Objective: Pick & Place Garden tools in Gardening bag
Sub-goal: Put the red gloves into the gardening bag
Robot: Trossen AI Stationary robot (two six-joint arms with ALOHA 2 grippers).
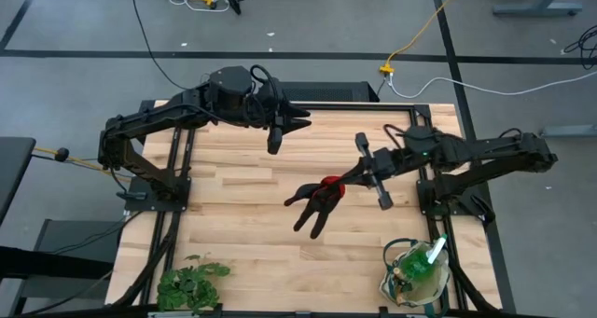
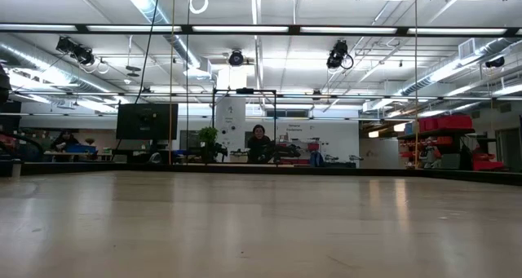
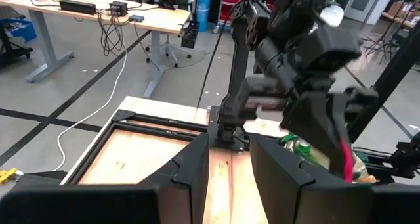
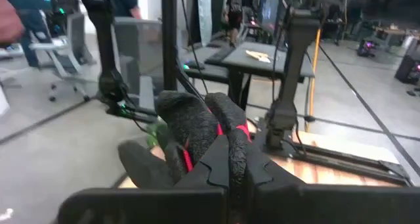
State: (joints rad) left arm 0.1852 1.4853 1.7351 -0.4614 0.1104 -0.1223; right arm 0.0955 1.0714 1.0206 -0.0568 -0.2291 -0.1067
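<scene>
1. The table (image 1: 252,183) is a pale wood-plank top that fills the middle of the high view, with both dark arms reaching in over it.
2. The left arm stretches along the far edge of the table, and the left gripper (image 1: 297,124) hangs in the air above the far-middle boards. In the left wrist view its two fingers (image 3: 190,168) stand apart with bare wood showing between them, holding nothing.
3. The right arm comes in from the right side, and the right gripper (image 1: 343,184) sits over the middle of the table. Its fingers are clamped together on the cuff of the red glove (image 1: 315,200).
4. The gardening bag (image 1: 416,274) stands at the near right corner of the table. Green things show inside it, one likely the spray bottle, though the high view is too coarse to be sure.
5. The leafy plant bunch (image 1: 189,283) lies at the near left corner, well apart from the bag.
6. The glove is red and black, and its dark fingers dangle toward the near left in the high view. In the right wrist view it bunches up just ahead of the pinched fingers (image 4: 226,161).
</scene>
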